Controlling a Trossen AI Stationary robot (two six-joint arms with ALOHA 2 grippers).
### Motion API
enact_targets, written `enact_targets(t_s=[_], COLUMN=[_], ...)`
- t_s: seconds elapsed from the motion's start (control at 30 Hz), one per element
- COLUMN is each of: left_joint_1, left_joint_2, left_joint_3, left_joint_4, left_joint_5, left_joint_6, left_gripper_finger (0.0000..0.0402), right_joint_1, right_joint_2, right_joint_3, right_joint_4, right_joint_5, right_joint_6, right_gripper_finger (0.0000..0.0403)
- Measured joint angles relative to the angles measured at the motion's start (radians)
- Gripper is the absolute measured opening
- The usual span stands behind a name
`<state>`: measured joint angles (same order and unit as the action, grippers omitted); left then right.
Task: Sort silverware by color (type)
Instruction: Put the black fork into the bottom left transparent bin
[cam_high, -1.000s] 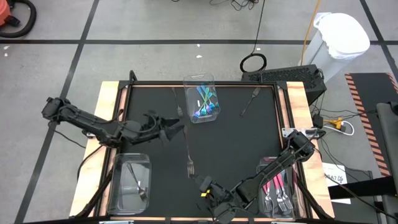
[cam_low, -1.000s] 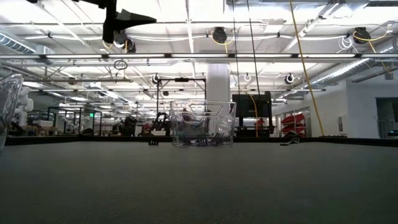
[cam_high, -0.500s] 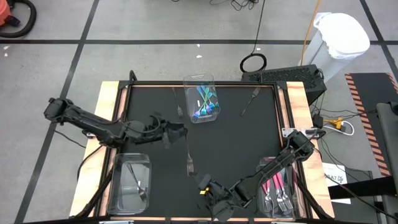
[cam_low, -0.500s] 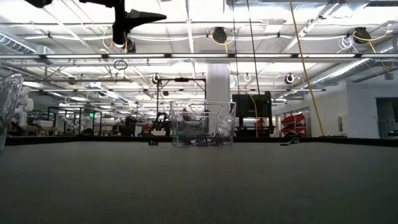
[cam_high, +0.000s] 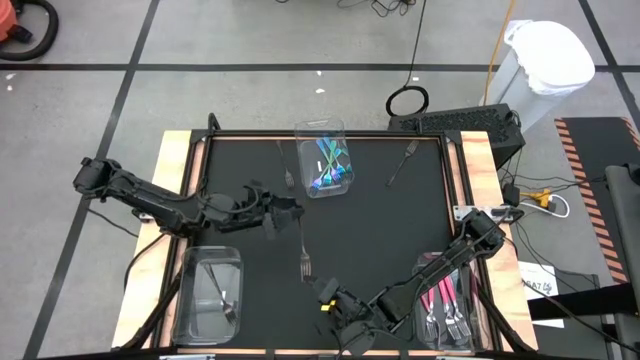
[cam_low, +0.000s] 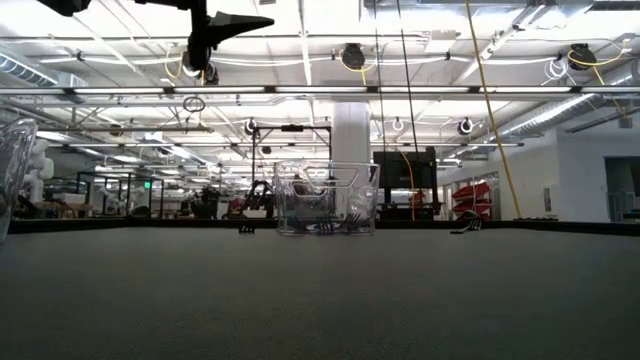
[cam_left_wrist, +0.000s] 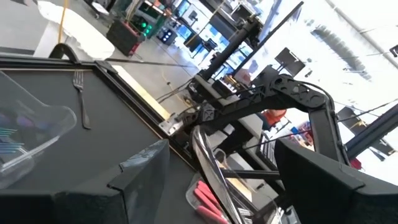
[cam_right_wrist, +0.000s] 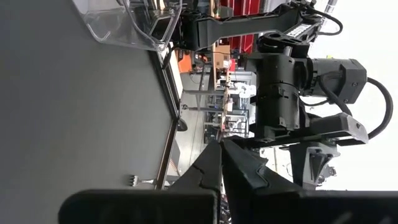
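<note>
My left gripper (cam_high: 287, 208) (cam_left_wrist: 221, 146) hangs open, high above the table's middle (cam_low: 255, 20), over the handle end of a long dark fork (cam_high: 303, 247) lying flat on the mat. My right gripper (cam_high: 333, 300) (cam_right_wrist: 219, 144) is shut and waits near the near edge. Two more loose forks lie flat, one (cam_high: 402, 161) by the far right corner and a small one (cam_high: 288, 177) next to the far bin. Teal-handled utensils (cam_high: 328, 166) lie in the far clear bin, pink-handled ones (cam_high: 443, 297) in the near right bin, and dark ones (cam_high: 222, 297) in the near left bin.
Three clear bins stand on the black mat: far centre (cam_high: 322, 131), near left (cam_high: 186, 300) and near right (cam_high: 470, 312). A raised wooden frame (cam_high: 180, 150) borders the table. Outside the bins, the mat's middle and right half hold only the loose forks.
My left gripper has moved a little toward the table's right, staying high above the mat and open. Nothing on the table has shifted.
</note>
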<state>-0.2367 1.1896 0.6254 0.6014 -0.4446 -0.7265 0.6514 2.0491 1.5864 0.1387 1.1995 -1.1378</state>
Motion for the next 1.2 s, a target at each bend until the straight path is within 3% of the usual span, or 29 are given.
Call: enact_targets(t_s=[0.13,0.3,0.83,1.2], left_joint_1=[0.000,0.000,-0.001,0.000], left_joint_2=[0.000,0.000,-0.003,-0.002], left_joint_3=[0.000,0.000,0.002,0.002], left_joint_4=[-0.002,-0.002,0.007,0.000], left_joint_5=[0.001,0.001,0.011,0.052], left_joint_6=[0.000,-0.001,-0.020,0.004], left_gripper_finger=[0.0279,0.0234,0.0015,0.0015], right_joint_1=[0.000,0.000,-0.001,-0.009], right_joint_2=[0.000,0.000,0.000,0.001], right_joint_3=[0.000,0.000,-0.002,-0.002], right_joint_4=[0.000,0.000,-0.024,-0.070], right_joint_5=[0.000,0.000,-0.004,-0.058], right_joint_6=[0.000,0.000,0.000,0.100], right_gripper_finger=[0.0000,0.0000,0.0007,0.0072])
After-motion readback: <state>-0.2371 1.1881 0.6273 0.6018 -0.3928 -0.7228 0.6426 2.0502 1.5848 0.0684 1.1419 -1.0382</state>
